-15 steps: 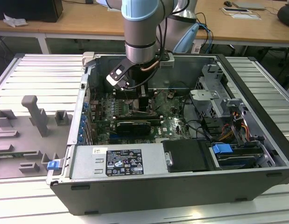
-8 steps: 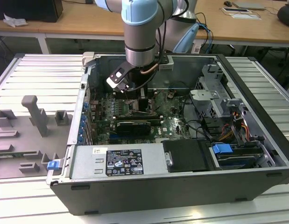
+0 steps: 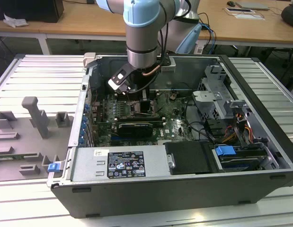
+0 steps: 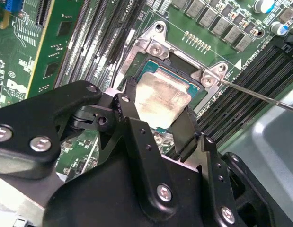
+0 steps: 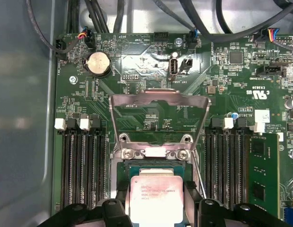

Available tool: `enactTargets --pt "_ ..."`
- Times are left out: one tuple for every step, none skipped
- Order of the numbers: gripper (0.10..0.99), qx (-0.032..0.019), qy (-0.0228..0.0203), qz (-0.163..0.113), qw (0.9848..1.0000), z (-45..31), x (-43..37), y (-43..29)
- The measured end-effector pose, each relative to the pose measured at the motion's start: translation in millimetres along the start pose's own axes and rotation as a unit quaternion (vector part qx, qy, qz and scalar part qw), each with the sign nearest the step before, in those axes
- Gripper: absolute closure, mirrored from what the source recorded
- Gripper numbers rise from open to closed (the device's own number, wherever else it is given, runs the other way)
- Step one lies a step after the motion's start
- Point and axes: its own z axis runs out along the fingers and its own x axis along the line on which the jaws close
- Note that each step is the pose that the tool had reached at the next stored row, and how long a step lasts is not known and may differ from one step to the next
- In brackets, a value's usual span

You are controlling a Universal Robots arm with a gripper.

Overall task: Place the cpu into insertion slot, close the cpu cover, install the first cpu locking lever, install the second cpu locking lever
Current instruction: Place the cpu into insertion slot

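The cpu (image 4: 163,101), a small flat square chip with a pale silvery-grey metal top and a thin green edge, lies level within the insertion slot (image 4: 177,71), a square socket with a dark wall and a metal rim set in the green circuit board (image 5: 151,61). I cannot tell whether the chip is fully seated or sits slightly above the socket floor.

The black gripper (image 4: 158,109) reaches down over the socket. Its two fingers (image 4: 129,101) are open at two opposite sides of the cpu, with the chip between them. In the first wrist view the dark fingertips (image 5: 120,201) flank the same chip (image 5: 155,198), just clear of its green edge.

The cpu cover (image 5: 158,98), a thin square silver metal frame plate with a large square window, stands tilted up on its hinge at one side of the socket. It is well clear of the chip, and the green board shows through its window. A locking lever (image 4: 260,97), a thin silver wire rod, runs out from one corner of the socket rim and is not latched down.

Long narrow black memory slots (image 5: 82,165) run on both sides of the socket. A round silver coin battery (image 5: 99,63) sits on the board beyond the raised cover.

In the exterior view the pale blue and grey robot arm (image 3: 144,33) reaches down into an open dark grey computer case (image 3: 137,194), which lies on a ribbed metal table (image 3: 42,75). There the gripper (image 3: 137,101) is low over the board, near the middle of the case.
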Motion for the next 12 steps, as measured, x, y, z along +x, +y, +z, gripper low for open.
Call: enactTargets --pt "0.545 0.0002 0.0000 0.001 1.0000 0.3 0.6 0.1" --pt "0.545 0.0003 0.0000 0.001 1.0000 0.7 1.1 0.1" --pt "0.545 0.0005 0.0000 0.001 1.0000 1.3 1.6 0.1" --pt "0.545 0.0007 -0.0002 0.001 1.0000 1.9 1.7 0.1" --pt "0.545 0.0009 -0.0004 0.001 1.0000 2.4 1.7 0.1" --pt "0.545 0.0010 -0.0004 0.001 1.0000 2.7 1.7 0.0" --pt "0.545 0.0010 -0.0003 0.001 1.0000 2.9 1.8 0.0" --pt "0.545 0.0009 -0.0002 0.001 1.0000 3.0 1.8 0.0" --pt "0.545 0.0009 -0.0001 0.001 1.0000 3.0 1.8 0.0" --pt "0.545 0.0009 -0.0001 0.001 1.0000 3.0 1.8 0.0" --pt "0.545 0.0009 -0.0001 0.001 1.0000 3.1 1.8 0.0" --pt "0.545 0.0007 0.0007 0.001 1.0000 3.5 2.0 0.0"
